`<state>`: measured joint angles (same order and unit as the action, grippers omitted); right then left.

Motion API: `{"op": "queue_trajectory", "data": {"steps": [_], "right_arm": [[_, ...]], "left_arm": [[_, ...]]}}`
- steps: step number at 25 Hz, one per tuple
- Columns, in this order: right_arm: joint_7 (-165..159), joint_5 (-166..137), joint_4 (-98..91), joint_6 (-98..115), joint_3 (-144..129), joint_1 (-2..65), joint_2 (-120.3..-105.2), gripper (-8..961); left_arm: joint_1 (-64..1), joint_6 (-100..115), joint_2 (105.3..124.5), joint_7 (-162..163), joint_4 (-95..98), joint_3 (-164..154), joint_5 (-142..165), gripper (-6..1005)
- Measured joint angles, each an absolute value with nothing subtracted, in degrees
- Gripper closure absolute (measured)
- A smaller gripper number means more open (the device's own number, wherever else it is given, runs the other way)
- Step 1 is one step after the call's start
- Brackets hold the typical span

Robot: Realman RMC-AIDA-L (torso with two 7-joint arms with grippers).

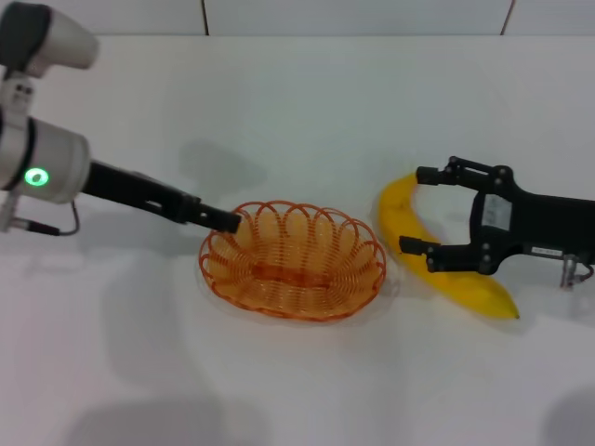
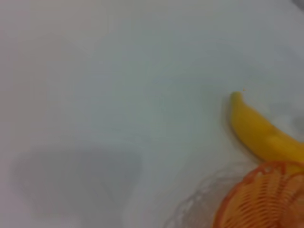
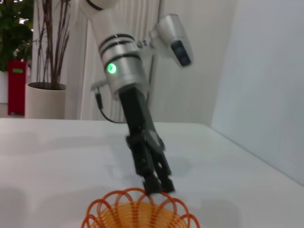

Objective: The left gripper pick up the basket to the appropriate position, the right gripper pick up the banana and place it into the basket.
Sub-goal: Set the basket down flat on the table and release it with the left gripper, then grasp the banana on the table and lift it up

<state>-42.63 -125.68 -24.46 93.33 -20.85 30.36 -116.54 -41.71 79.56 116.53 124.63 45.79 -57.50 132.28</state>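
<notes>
Our left gripper (image 1: 231, 221) is open at the basket (image 1: 293, 260) rim; our right gripper (image 1: 423, 210), fingers spread, is above the banana (image 1: 409, 218); next we squeeze and lift.

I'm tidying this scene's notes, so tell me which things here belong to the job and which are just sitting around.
Job: basket, banana, left gripper at the basket's rim, right gripper open above the banana.
Bystanders: table, potted plant and red bin behind.
</notes>
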Motion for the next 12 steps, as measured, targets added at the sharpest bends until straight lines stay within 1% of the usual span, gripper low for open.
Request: {"op": "queue_trajectory", "data": {"steps": [1,6,9,12], "right_arm": [[-42.6,-125.7,-24.5,93.6,-20.3,30.1,-116.52,66],[-42.5,-125.7,-25.2,95.4,-17.6,28.8,-116.40,66],[-42.5,-125.7,-25.4,95.5,-16.7,28.3,-116.38,66],[-42.5,-125.7,-25.6,95.5,-16.3,27.7,-116.37,66]], "left_arm": [[-40.4,80.8,116.53,124.7,48.5,-57.5,131.7,206],[-31.6,86.1,116.45,124.4,62.6,-57.5,126.5,117],[-26.1,88.2,116.26,120.8,69.3,-57.4,122.9,118],[-21.9,90.6,116.25,111.5,71.1,-57.0,120.0,119]]}}
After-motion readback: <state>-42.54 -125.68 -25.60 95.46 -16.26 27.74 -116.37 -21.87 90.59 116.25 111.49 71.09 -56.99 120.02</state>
